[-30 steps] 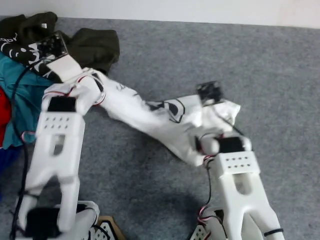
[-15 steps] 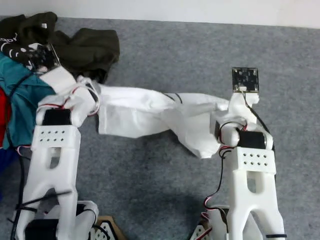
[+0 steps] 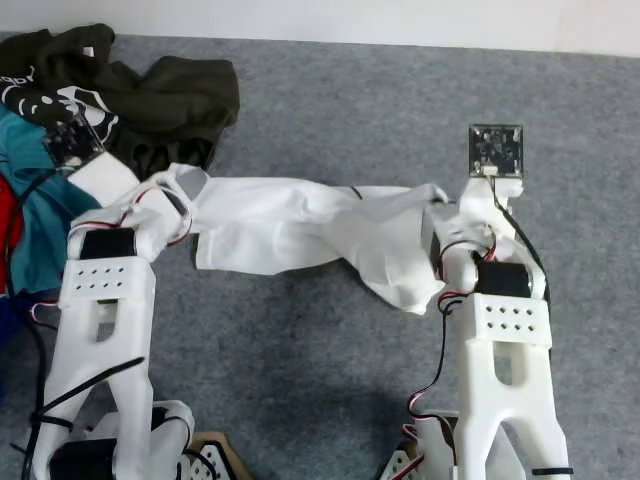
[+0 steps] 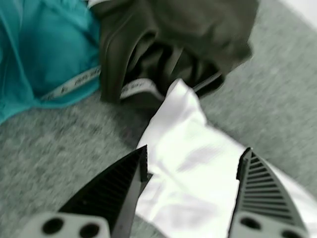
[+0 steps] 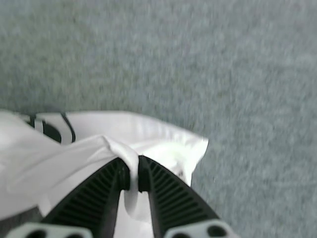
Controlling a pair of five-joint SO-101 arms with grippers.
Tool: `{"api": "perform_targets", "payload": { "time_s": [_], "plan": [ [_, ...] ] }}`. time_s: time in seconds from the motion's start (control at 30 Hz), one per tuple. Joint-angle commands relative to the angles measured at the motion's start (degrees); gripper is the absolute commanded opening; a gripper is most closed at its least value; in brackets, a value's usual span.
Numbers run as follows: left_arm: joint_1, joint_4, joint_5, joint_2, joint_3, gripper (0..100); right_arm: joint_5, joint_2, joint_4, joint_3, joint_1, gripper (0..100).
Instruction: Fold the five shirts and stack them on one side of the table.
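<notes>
Nearest, the two white arms rise from the six o'clock edge of the grey table (image 3: pixel 320 350), one toward seven, the other toward five. Between them the white shirt (image 3: pixel 300 225) lies bunched into a long band across the table's middle, running from nine o'clock to three, with a loose fold sagging toward five o'clock beside the right arm.

At the three o'clock end the right gripper (image 5: pixel 131 174) is closed tight, pinching a thin ridge of the white cloth; a bit of black print shows on the fabric just beyond it.

At the nine o'clock end the left gripper (image 4: pixel 193 168) stands wide apart above the shirt's end, the cloth lying between its fingers without being clamped.

Farthest, at ten to eleven o'clock, is the heap: a dark olive shirt (image 3: pixel 185 95) touching the white shirt's end, a teal shirt (image 3: pixel 30 195) beside it, and a red one (image 3: pixel 7 230) at the edge.
</notes>
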Motion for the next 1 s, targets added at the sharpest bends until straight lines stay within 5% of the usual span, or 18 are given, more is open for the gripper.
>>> {"api": "perform_targets", "payload": {
  "time_s": [0.0,0.37,0.7,0.87,0.97],
  "plan": [
    [-0.66,0.35,-0.44,-2.42,3.74,30,-0.53,0.22,-5.85,-2.42,2.15,0.5],
    [3.56,0.53,-4.04,-2.51,7.6,30,-0.7,14.9,-20.0,-3.12,6.37,0.5],
    [9.01,0.18,-8.18,-1.8,7.78,26,-0.88,19.47,-22.02,-3.03,5.93,0.5],
    [8.84,-10.37,-14.33,-1.8,12.97,12,-0.88,19.47,-22.02,-3.03,5.85,0.5],
    [8.84,-13.01,-14.15,-1.89,13.93,14,-0.88,19.47,-21.93,-2.68,4.7,0.5]
  ]
}}
